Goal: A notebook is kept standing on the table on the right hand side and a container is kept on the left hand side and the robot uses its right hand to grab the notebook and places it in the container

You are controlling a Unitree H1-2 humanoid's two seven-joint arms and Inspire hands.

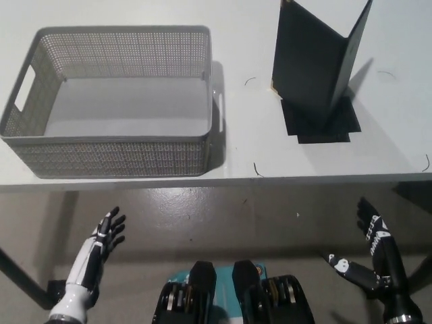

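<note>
A dark notebook (pixel 312 64) stands upright and partly spread open on the table's right side, on a black square mark. A grey mesh container (pixel 115 158) with handle slots sits on the left and holds nothing. My black right hand (pixel 373 251) hangs below the table's front edge at the lower right, fingers apart, holding nothing. At the lower left my white left hand (pixel 104 237) rests below the table edge, open as well. Both hands are well short of the notebook and the container.
The white table (pixel 243 135) ends at a front edge running across the middle of the view, with grey floor below. A black square mark (pixel 322 123) lies under the notebook. A dark table leg shows at the far lower left.
</note>
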